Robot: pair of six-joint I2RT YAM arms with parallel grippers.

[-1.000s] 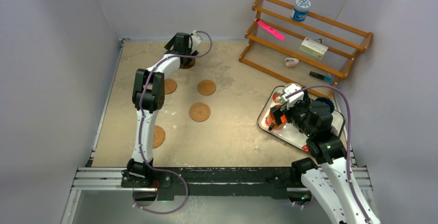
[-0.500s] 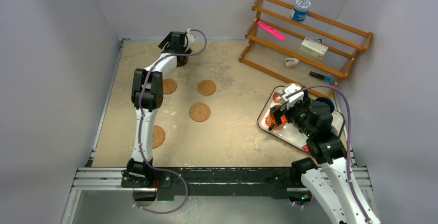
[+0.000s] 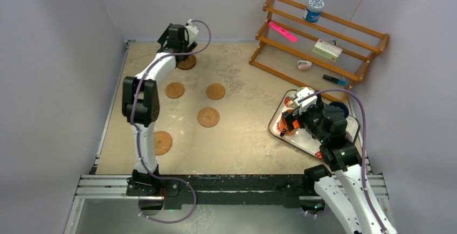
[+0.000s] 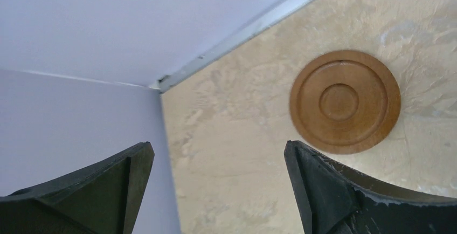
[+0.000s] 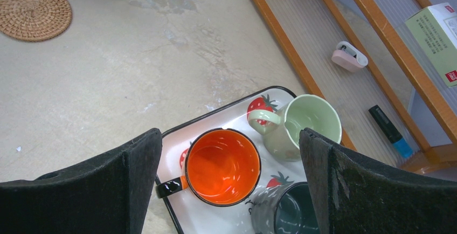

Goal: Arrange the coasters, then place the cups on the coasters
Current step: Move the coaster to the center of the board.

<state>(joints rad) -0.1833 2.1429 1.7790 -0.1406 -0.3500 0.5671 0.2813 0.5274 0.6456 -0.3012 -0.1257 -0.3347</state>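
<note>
- The left pincer (image 4: pixel 214 158) has drawn back toward the upper left corner of the overhead view. Its jaws are spread wide and hold nothing.
- The dark wooden coaster (image 4: pixel 345 102), which sat under that pincer a second ago, now lies flat and in plain sight on the bench (image 3: pixel 242 126). It is near the back wall, just right of the pincer and not touching it.
- The left arm's elbow has swung left too, so three of the four cork coasters (image 3: pixel 174 89) are now unobstructed. Three are clustered mid-left and one is lower left, near the arm's base.
- The right pincer (image 5: pixel 230 137) has not moved. Its jaws are spread, and it hovers over the strawberry tray (image 5: pixel 226 112), above the orange mug (image 5: pixel 222 166).
- The pale green mug (image 5: pixel 310 123) and a dark mug (image 5: pixel 293 212) stand just beside the orange one. No cup has left the tray.
- My reading is that the wooden coaster has just been released and the coaster stage is nearly done. The lower-left cork disc sits well apart from the others and may still need tidying.
- Moving the cups would come next, probably starting with the orange mug.
</note>
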